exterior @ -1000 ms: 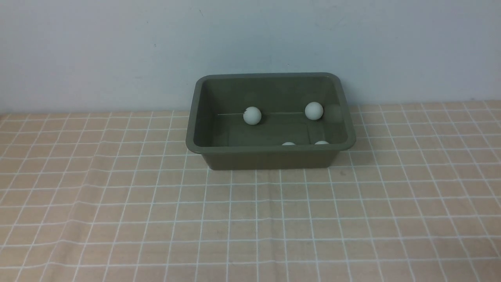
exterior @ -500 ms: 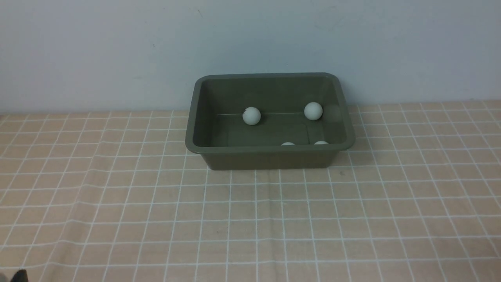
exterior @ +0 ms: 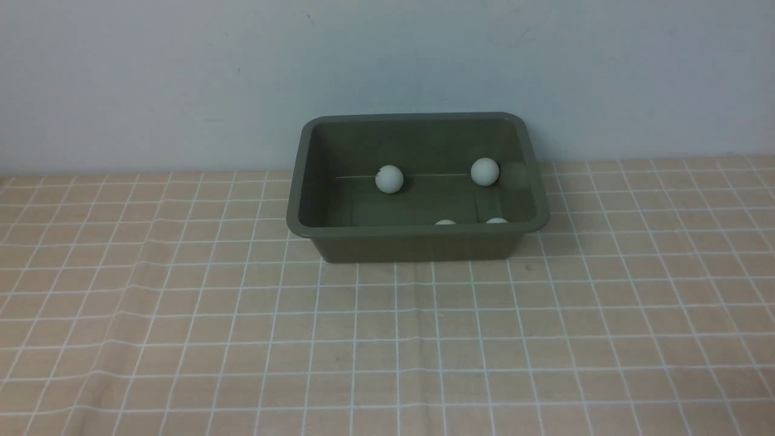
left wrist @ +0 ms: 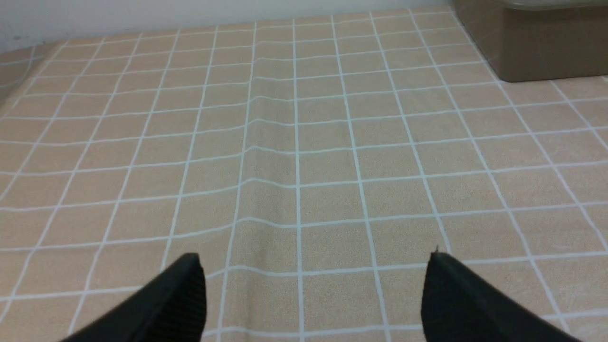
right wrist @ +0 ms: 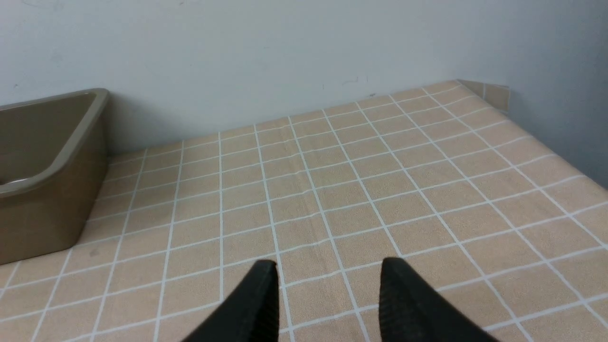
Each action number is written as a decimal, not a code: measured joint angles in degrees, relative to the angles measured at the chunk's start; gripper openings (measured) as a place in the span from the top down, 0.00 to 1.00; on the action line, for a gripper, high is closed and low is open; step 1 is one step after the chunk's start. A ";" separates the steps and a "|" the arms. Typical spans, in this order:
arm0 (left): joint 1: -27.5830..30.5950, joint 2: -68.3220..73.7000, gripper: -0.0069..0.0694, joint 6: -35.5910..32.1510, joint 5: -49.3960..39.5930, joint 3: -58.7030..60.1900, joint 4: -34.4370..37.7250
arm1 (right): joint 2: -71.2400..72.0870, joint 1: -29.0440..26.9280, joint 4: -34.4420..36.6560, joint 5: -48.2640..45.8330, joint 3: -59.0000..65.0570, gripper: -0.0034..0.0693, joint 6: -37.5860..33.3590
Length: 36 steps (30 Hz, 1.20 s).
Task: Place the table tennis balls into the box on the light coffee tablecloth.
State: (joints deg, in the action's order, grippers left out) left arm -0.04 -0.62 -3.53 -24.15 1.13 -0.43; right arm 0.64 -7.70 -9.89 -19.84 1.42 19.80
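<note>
Balls (exterior: 389, 179) lie inside the box (exterior: 418, 242) on the tablecloth (exterior: 387, 339): four show, none outside it. Light, smooth and round, each probably needs a gentle pinch across its middle. Left tool (left wrist: 313, 285) is spread wide, right tool (right wrist: 327, 285) partly parted; both empty, well short of the box.

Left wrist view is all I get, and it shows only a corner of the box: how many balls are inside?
Observer: Four balls show in the box, two by its far wall, two just peeking over the near rim.
Operator: Any left on the cloth?
Observer: None shows on the cloth in any view.
Operator: Right gripper holding one?
Observer: No, the right gripper is open and empty.
</note>
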 joint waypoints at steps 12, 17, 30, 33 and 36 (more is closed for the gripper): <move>-0.20 0.00 0.19 0.91 0.18 0.04 -1.68 | 0.00 0.00 -0.02 0.00 0.00 0.58 0.00; -0.20 0.00 0.19 0.96 0.18 0.07 -1.78 | 0.00 0.00 -0.02 0.00 0.00 0.58 0.00; -0.20 0.00 0.19 0.96 0.55 0.11 3.02 | 0.00 0.00 -0.02 0.00 0.00 0.58 0.00; -0.20 0.00 0.19 0.96 0.55 0.11 3.16 | 0.00 0.00 -0.02 0.00 0.00 0.58 0.00; -0.20 0.00 0.19 1.07 0.57 0.11 3.33 | 0.00 0.00 -0.02 0.00 0.00 0.58 0.00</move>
State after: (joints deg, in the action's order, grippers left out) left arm -0.24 -0.62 -2.46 -23.57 1.24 2.91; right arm 0.64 -7.70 -9.91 -19.84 1.42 19.80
